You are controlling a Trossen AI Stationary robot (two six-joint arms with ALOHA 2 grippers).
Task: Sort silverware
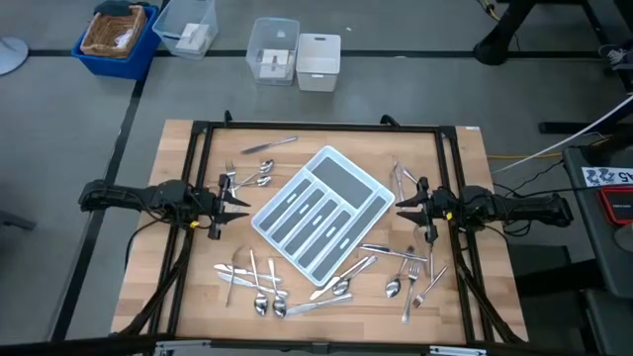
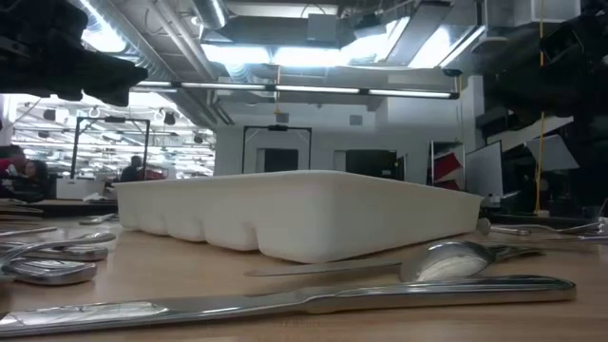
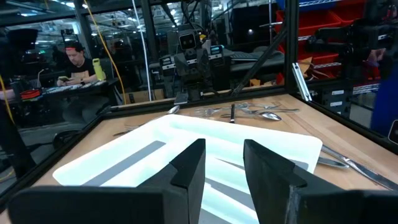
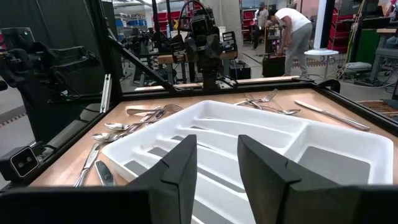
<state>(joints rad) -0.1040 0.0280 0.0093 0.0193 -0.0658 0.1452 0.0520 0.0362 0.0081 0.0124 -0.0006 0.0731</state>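
Observation:
A light grey compartmented tray (image 1: 290, 187) lies at an angle on the middle of the wooden table, resting on its bottom (image 2: 304, 214). Silverware lies flat on the wood around it: a knife (image 1: 267, 145) near the far edge, spoons and forks (image 1: 247, 180) at far left, clusters near the front left (image 1: 255, 284) and front right (image 1: 406, 269), and a few pieces (image 1: 400, 178) at far right. My left gripper (image 1: 237, 203) (image 3: 224, 168) is open, just left of the tray. My right gripper (image 1: 404, 206) (image 4: 217, 165) is open, just right of it. Each points at the tray.
A black frame (image 1: 316, 128) borders the table. Beyond the far edge stand a blue basket (image 1: 117, 35), clear bins (image 1: 274, 49) and a white box (image 1: 318, 61). People (image 3: 71, 59) (image 4: 292, 25) are in the room behind. A knife (image 2: 285, 304) and a spoon (image 2: 456, 258) lie near the front edge.

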